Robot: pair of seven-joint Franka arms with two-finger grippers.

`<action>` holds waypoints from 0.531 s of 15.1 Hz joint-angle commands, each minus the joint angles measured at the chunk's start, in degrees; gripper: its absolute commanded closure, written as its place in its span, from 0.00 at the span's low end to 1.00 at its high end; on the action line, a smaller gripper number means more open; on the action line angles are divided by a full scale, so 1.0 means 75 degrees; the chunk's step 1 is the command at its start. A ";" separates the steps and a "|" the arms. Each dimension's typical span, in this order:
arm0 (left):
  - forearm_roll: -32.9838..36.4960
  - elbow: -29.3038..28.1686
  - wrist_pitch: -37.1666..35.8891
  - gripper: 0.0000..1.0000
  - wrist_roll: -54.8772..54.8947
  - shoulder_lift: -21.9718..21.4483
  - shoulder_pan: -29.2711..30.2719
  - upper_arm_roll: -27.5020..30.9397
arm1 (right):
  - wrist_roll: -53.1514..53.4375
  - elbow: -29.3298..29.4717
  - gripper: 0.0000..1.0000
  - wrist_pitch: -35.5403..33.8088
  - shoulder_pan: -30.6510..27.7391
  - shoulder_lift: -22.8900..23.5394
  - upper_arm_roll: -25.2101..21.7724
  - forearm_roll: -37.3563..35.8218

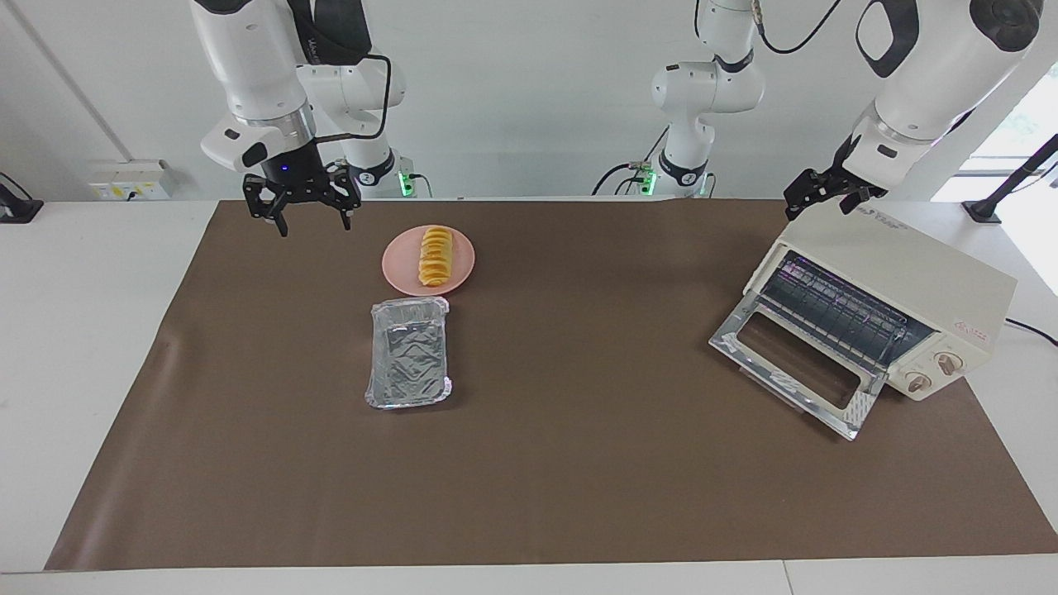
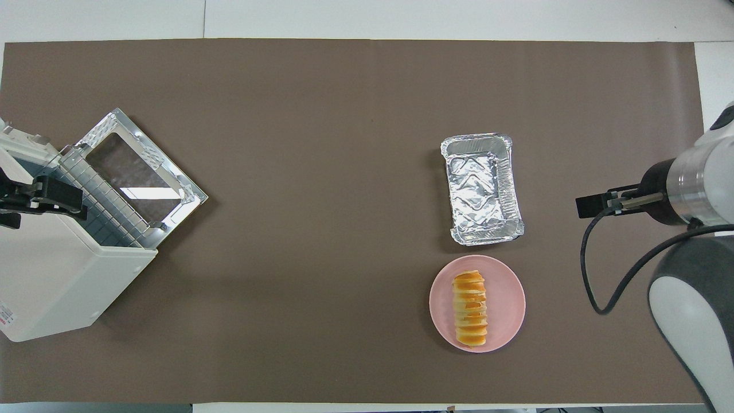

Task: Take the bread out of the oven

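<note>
The bread (image 1: 436, 254) lies on a pink plate (image 1: 398, 268), also in the overhead view as bread (image 2: 470, 308) on the plate (image 2: 507, 298). The cream-white oven (image 1: 909, 273) stands at the left arm's end of the table with its glass door (image 1: 789, 364) folded down; its wire rack shows nothing on it. The oven also shows in the overhead view (image 2: 57, 287). My right gripper (image 1: 315, 227) is open and empty, up in the air over the mat beside the plate. My left gripper (image 1: 814, 198) hangs over the oven's top, holding nothing that I can see.
An empty crinkled silver foil tray (image 1: 409, 355) lies next to the plate, farther from the robots; it also shows in the overhead view (image 2: 481, 189). A brown mat (image 1: 579, 463) covers the table. The open oven door juts out over the mat.
</note>
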 commanded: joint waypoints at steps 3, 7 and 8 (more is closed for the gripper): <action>0.0081 0.0084 -0.0146 0.00 0.0002 -0.0023 0.0038 -0.0013 | 0.0257 0.1491 0.00 -0.0999 -0.0321 0.0928 0.0049 0.0273; 0.0081 0.0084 -0.0146 0.00 0.0002 -0.0023 0.0038 -0.0013 | 0.0257 0.1328 0.00 -0.1047 -0.0438 0.0917 0.0049 0.0191; 0.0081 0.0084 -0.0146 0.00 0.0002 -0.0023 0.0038 -0.0013 | 0.0257 0.1339 0.00 -0.1117 -0.0449 0.0916 0.0049 0.0191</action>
